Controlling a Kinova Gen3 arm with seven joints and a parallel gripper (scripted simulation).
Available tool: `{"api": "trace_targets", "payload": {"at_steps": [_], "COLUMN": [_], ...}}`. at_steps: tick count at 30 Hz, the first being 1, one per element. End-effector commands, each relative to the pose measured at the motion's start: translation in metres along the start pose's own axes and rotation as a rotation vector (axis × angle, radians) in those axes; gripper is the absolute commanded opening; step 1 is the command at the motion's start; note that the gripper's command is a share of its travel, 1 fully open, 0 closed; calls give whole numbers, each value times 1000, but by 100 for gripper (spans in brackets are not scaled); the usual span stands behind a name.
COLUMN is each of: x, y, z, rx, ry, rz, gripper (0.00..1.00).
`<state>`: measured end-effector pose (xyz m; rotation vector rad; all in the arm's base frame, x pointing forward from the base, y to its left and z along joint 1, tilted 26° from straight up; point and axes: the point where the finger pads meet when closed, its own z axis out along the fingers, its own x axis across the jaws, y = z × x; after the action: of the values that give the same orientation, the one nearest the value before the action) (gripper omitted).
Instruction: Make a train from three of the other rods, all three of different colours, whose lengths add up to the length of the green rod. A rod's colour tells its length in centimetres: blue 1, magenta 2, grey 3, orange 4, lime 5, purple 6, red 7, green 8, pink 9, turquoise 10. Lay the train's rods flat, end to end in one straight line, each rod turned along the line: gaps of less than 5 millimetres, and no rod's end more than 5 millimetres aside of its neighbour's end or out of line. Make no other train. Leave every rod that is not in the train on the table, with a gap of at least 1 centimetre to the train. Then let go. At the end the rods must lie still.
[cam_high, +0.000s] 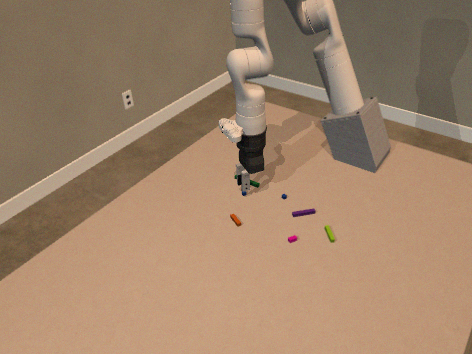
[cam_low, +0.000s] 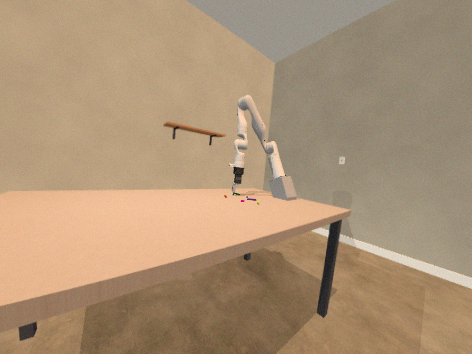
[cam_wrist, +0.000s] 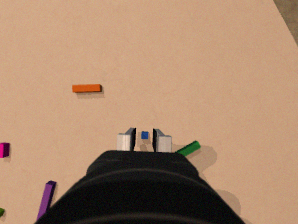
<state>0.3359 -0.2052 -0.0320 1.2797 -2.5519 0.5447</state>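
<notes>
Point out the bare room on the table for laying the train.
Bare tabletop stretches in front of the orange rod and magenta rod. It is crowded among the purple rod, lime rod, and around the gripper by the green rod.

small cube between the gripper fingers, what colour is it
Blue, clearest in the wrist view.
</notes>
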Motion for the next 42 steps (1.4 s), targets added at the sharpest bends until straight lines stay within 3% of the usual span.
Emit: {"api": "trace_targets", "payload": {"at_steps": [1,42], "x": [1,1], "y": [2,2], "z": [4,10], "rx": [-3,-3], "ry": [6,6], "rz": [-4,-4], "gripper": [54,54]}}
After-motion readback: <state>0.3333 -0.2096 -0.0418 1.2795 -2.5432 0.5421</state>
